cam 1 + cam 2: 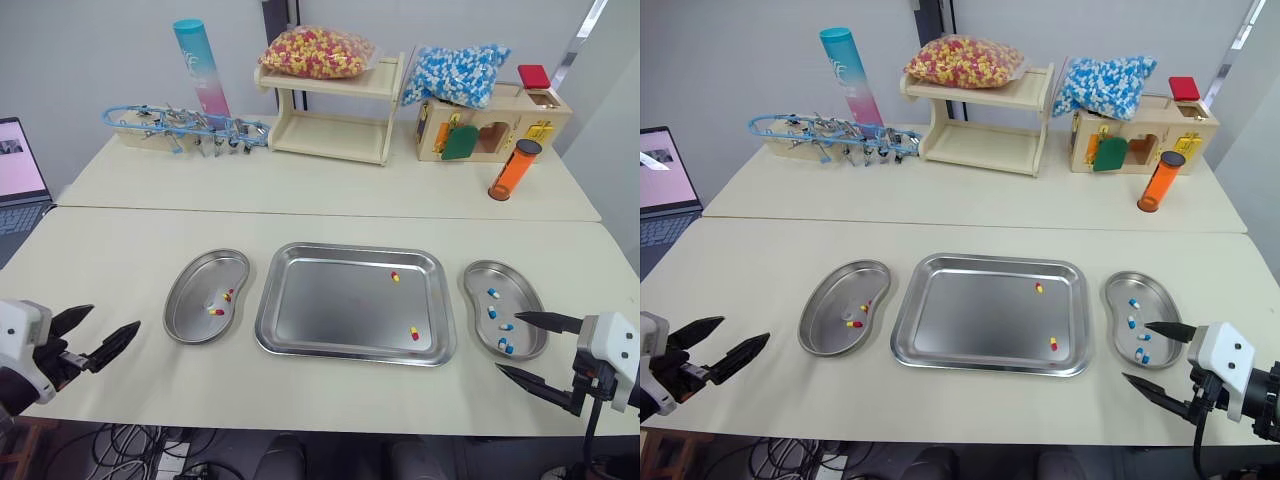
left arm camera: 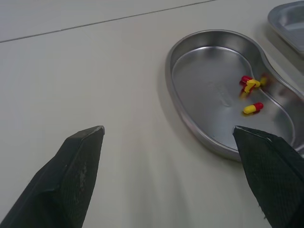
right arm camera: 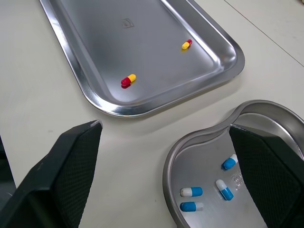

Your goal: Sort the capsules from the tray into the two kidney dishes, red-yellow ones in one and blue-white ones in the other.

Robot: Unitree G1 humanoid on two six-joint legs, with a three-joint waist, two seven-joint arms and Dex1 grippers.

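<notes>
We see the left gripper (image 1: 115,316) and right gripper (image 1: 507,341) wide open, both empty. Two red-yellow capsules (image 1: 413,333) lie in the tray (image 1: 330,305); the left dish (image 1: 180,335) holds perhaps three.

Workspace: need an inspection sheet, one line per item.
Surface: pale front table, butted against a back table.
Job's things: tray holds two red-yellow capsules; left dish holds a few more; right dish holds several blue-white capsules.
Clutter: shelf, two capsule bags, box, orange tube, tall tube, clamp rack, laptop.
End effectors: left end effector open, empty, left of the left dish; right end effector open, empty, by the right dish's near end.
Cables: cables on the floor under the front edge.
Surroundings: grey wall behind.
</notes>
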